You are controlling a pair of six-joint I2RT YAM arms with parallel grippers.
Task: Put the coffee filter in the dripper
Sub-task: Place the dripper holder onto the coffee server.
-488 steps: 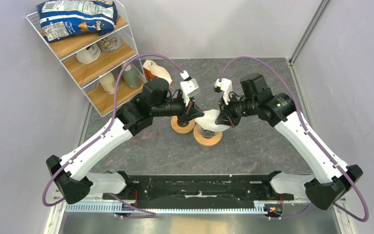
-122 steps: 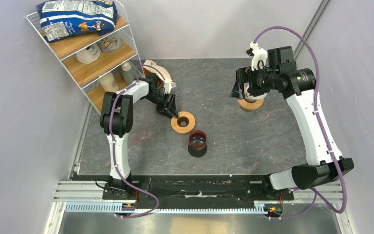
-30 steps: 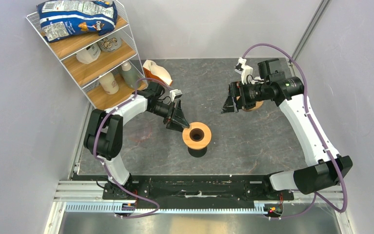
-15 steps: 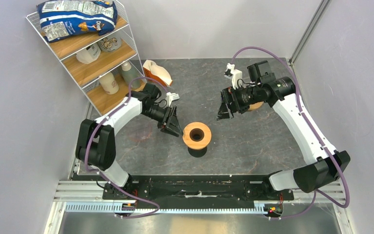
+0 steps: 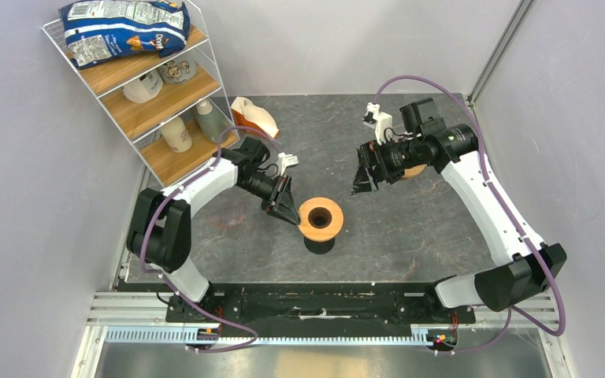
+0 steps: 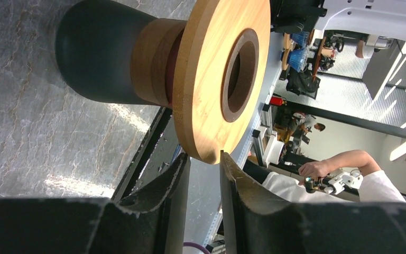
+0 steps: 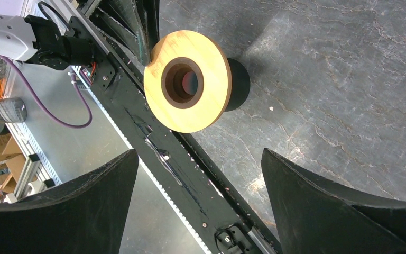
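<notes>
The left tool (image 5: 290, 213) is standing nearly closed, its tips flanking the rim of a flat light-brown wooden ring (image 5: 320, 219) on a dark cup (image 6: 100, 53) mid-table (image 5: 410, 236); whether it is gripping cannot be told. The right tool (image 5: 362, 177) is hovering wide open and empty, its arm hiding most of the wood-collared glass dripper (image 5: 417, 170) toward the far right corner. The coffee filter is not discernible.
</notes>
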